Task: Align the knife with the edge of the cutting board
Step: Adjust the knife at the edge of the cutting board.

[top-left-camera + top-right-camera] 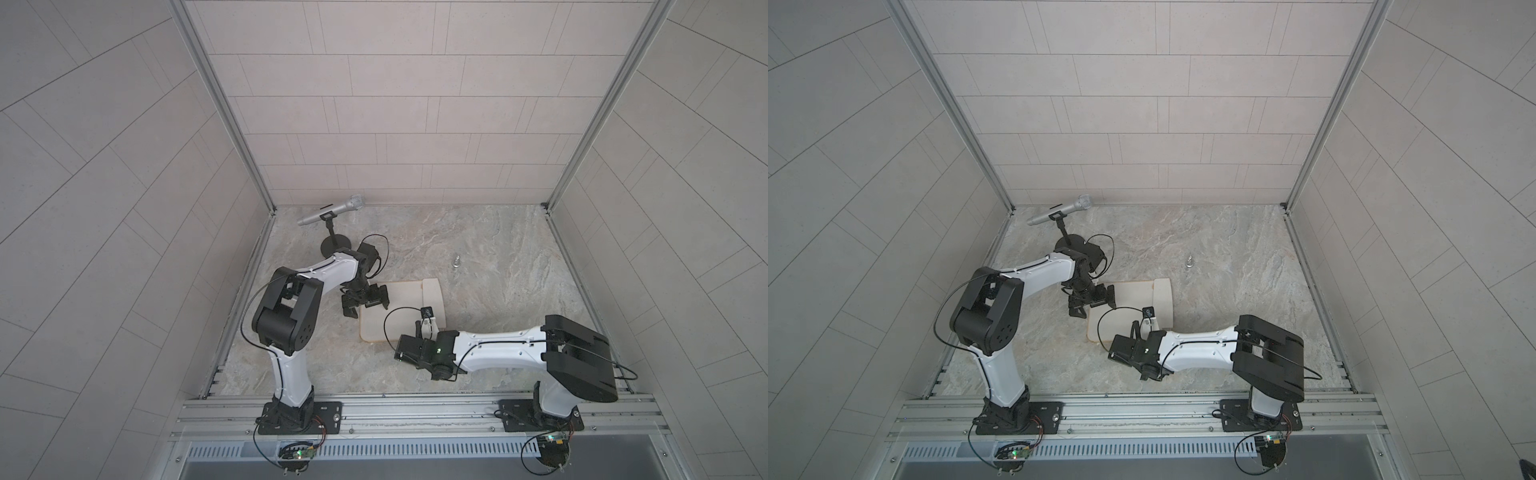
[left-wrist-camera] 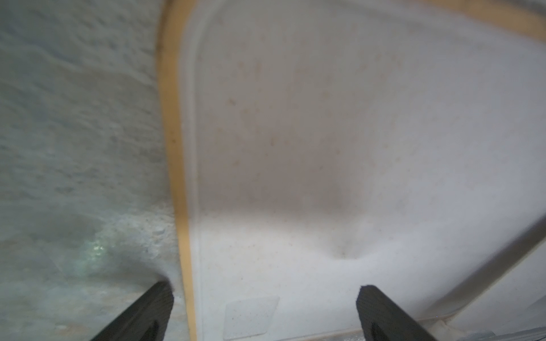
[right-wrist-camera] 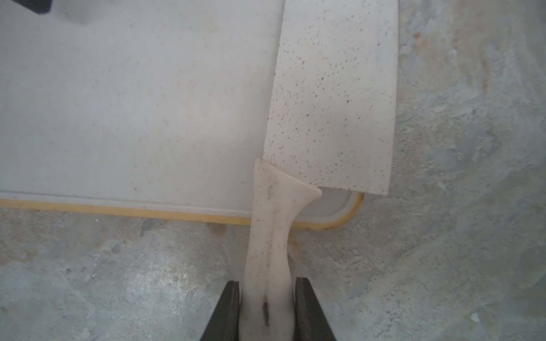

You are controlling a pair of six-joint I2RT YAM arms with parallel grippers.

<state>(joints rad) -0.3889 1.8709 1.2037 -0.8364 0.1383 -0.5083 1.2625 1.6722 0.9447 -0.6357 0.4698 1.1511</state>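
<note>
Marbled grey worktop carries the cutting board; the knife lies flat on the board's edge nearest the right arm, its blade covering that rim and overhanging slightly; the right tool pinches the handle; the left tool is spread wide, straddling the opposite rim; best to pivot the handle gently until blade and rim run parallel; no containers in view.

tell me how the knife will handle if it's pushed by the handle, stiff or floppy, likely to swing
Probably stiff: the knife has a broad blade that lies flat and straight, overhanging the cutting board rim without drooping. It may swing, since the right pincer grips only the handle's tail end. Flat on the smooth board, it should slide, not roll.
</note>
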